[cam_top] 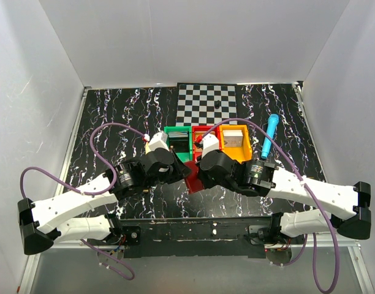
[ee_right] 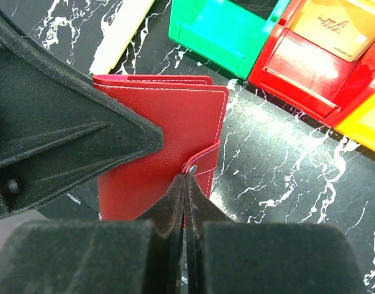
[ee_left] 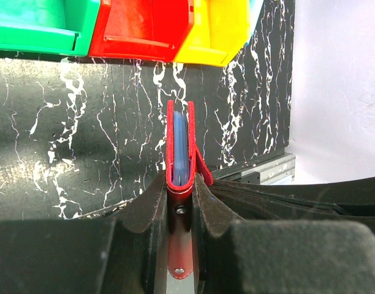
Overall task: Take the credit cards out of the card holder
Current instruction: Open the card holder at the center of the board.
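Clamping in from both sides: the left tool [ee_left: 180,184] has its matte black, grainy fingers shut on the lower part of the card holder [ee_right: 157,128], and the right tool [ee_right: 187,184] is pinched tight on the strap tab [ee_right: 203,160], right at its small metal snap.

From the right wrist the holder is a flat rectangle of smooth dark red leather with pale stitching along its edges, the cover shut and the strap wrapped round its side.

The left wrist gives the edge-on look, with two thin red covers standing upright and blue layers [ee_left: 180,144] packed between them. I can't tell whether that is cards or lining.

From above, the holder is only a dark red sliver between the two tools, just in front of the red bin [cam_top: 200,130]. That bin has the green bin [cam_top: 177,136] on its left and the orange bin [cam_top: 233,138] on its right, all glossy, boxy plastic.

The holder is held clear of the black, white-veined surface [ee_left: 83,122].

The right wrist catches a tan card [ee_right: 331,27] box lying in the red bin.

Only the top view shows the checkered mat [cam_top: 203,98] and the whole of a blue toy microphone on the right.
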You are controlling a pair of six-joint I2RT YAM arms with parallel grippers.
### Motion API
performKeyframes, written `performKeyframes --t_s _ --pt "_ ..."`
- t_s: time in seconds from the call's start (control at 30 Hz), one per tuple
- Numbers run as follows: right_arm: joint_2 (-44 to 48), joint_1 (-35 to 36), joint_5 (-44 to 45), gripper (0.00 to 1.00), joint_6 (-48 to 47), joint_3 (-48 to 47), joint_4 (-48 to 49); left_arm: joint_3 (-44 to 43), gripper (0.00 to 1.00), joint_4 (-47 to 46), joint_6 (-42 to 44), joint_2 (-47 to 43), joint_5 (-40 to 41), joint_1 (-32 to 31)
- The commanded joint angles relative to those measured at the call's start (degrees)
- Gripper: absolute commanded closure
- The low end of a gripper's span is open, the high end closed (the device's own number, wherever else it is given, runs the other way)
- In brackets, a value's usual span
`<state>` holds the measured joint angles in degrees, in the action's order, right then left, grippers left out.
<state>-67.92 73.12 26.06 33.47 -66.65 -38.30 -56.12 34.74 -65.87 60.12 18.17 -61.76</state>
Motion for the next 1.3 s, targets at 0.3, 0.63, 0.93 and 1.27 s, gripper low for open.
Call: performKeyframes --t_s 0.3,0.63,0.93,1.27 --pt "3.67 -0.52 0.13 0.99 0.45 1.61 -0.11 0.66 1.00 2.35 -0.58 -1.50 4.94 0.15" --pt "3.85 -1.23 -1.72 0.99 1.15 2.05 0.42 0.57 1.00 3.67 -1.28 -1.58 5.82 0.15" --pt "4.73 -1.49 -2.51 0.99 1.07 2.58 1.12 0.48 1.00 3.06 -1.02 -1.76 5.21 0.15" --pt "6.40 -1.76 -2.51 0.47 1.07 2.23 1.39 3.03 1.00 -2.22 0.74 -3.25 2.13 0.15"
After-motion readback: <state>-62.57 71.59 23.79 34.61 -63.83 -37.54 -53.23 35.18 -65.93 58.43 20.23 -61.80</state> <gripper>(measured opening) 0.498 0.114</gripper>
